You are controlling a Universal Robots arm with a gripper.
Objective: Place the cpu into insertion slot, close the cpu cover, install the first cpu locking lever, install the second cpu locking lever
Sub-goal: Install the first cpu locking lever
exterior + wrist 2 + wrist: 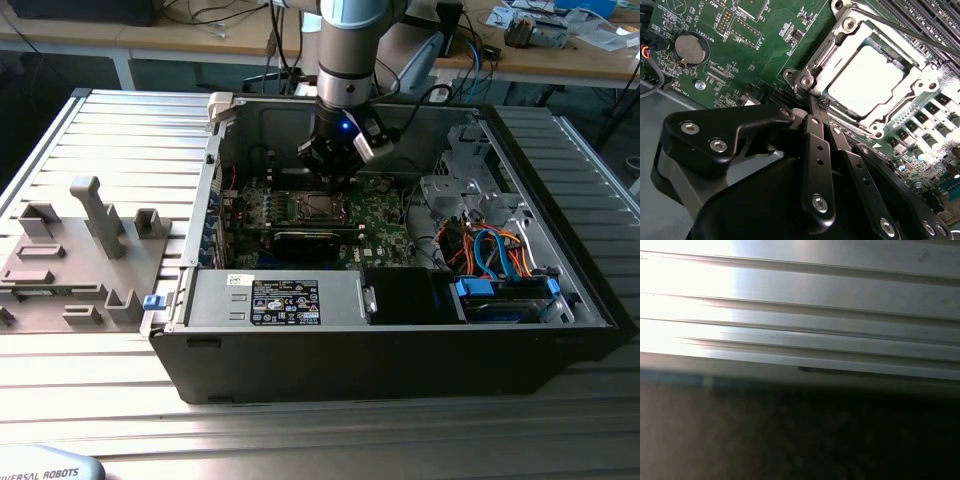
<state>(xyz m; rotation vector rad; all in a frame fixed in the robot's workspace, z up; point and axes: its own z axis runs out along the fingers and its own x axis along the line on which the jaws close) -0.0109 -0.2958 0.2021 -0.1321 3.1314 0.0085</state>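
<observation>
The cpu (865, 80), with its silver-grey square top, lies in the insertion slot (805, 80) on the green motherboard (760, 45). The cpu cover (832, 47), a silver frame, lies flat around it. A thin lever rod (900, 31) runs along the far side of the socket. In the second wrist view my gripper (817, 102) is shut, its black fingers (815, 145) pressed together with the tips at a socket corner, by a small metal end. In the exterior view my gripper (333, 178) hangs just above the insertion slot (320, 208) inside the open computer case (400, 340).
A coin battery (691, 49) and black memory slots (935, 20) flank the socket. A long black card (305, 240), the power supply (285, 300) and a drive bay with blue cables (500, 290) fill the case front. Grey fixtures (90, 230) stand on the ribbed table (840, 300).
</observation>
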